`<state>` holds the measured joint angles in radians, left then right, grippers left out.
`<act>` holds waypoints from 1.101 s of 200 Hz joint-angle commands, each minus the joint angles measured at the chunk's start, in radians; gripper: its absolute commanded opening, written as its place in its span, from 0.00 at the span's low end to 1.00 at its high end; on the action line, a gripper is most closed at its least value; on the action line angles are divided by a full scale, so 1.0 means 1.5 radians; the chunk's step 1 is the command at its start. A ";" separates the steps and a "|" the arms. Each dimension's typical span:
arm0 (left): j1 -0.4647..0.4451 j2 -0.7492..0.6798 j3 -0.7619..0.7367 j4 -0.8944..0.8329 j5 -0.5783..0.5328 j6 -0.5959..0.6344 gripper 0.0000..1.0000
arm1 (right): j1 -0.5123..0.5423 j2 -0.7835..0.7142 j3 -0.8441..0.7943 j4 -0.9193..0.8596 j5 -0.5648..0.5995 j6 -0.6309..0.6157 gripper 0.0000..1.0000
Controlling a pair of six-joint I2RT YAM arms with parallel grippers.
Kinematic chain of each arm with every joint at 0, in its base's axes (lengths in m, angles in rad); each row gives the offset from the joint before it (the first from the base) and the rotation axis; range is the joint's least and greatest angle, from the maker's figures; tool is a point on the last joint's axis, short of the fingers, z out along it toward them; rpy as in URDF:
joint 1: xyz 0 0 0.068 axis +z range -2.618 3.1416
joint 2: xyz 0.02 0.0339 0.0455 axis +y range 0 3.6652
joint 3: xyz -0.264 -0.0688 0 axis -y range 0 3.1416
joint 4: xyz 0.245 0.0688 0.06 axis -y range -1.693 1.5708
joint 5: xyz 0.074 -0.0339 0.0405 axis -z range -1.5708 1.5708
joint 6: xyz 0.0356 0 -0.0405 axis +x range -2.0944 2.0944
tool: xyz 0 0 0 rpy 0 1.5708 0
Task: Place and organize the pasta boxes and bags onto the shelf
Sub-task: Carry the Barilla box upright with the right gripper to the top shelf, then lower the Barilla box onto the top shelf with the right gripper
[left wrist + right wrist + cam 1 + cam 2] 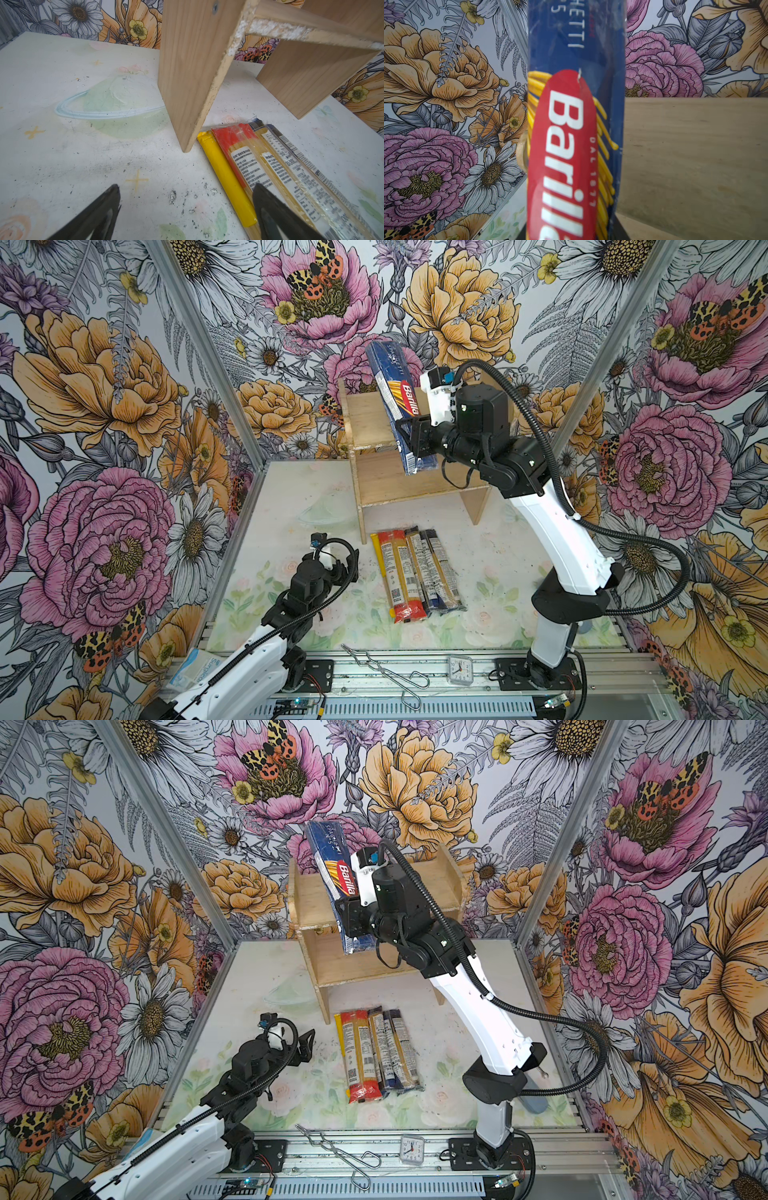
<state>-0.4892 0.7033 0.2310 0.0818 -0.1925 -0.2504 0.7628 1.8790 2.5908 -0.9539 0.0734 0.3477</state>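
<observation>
My right gripper (pixel 409 433) (pixel 349 913) is shut on the lower part of a dark blue Barilla pasta pack (pixel 395 393) (pixel 330 861) (pixel 575 124). It holds the pack tilted and nearly upright, in front of the pale wood shelf (pixel 374 481) (pixel 328 965) (pixel 695 155). A yellow pack (pixel 384 572) (pixel 226 180), a red-ended clear pack (pixel 401 572) (pixel 245 158) and two clear packs with dark ends (pixel 432 572) lie side by side on the table below the shelf. My left gripper (pixel 341 568) (pixel 305 1042) (pixel 187 199) is open and empty, low beside the yellow pack.
Metal tongs (pixel 382 668), a small clock (pixel 460 671) and a white-blue packet (pixel 195 668) lie on the front rail. The shelf's side panel (pixel 187 83) stands just beyond my left gripper. Floral walls close in the table on three sides.
</observation>
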 commanded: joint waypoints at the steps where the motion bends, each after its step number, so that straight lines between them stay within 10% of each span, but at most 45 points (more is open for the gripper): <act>1: 0.012 -0.009 0.009 -0.003 0.035 0.022 0.99 | 0.006 0.011 0.082 0.112 0.046 -0.018 0.00; 220: 0.024 -0.027 -0.023 0.021 0.047 0.009 0.99 | 0.056 0.086 0.123 0.186 0.172 -0.073 0.00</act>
<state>-0.4603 0.6708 0.2150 0.0868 -0.1368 -0.2333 0.8333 2.0300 2.7201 -0.8692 0.3359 0.2600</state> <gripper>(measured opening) 0.987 0.376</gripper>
